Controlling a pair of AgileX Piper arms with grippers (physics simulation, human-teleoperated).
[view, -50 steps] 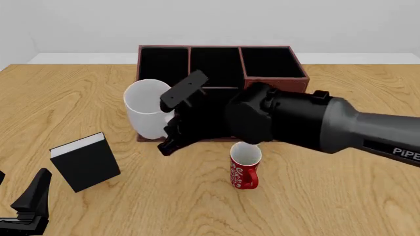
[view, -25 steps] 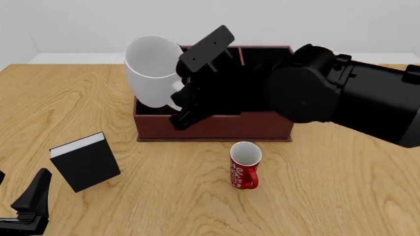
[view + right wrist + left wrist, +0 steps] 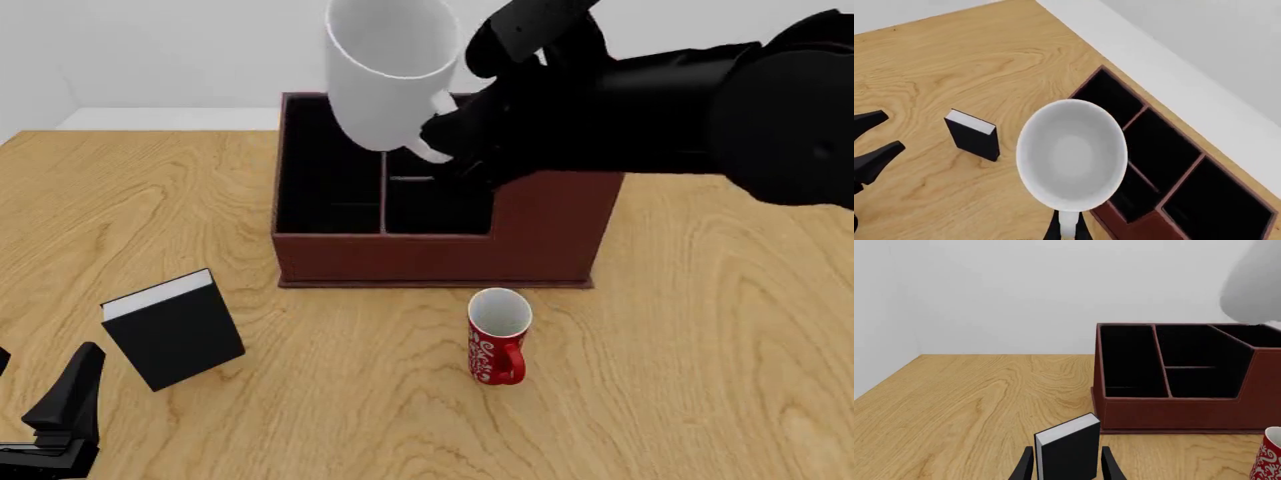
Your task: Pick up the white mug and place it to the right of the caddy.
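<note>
Right gripper (image 3: 447,140) pinches the white mug (image 3: 390,70) by its handle, high above the caddy (image 3: 427,250) — lifting is done, placing at the caddy's right side remains.

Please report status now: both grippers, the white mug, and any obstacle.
Right gripper shut on white mug by its handle, held high over the caddy. Left gripper open, idle near the book. Red mug stands before caddy.
</note>
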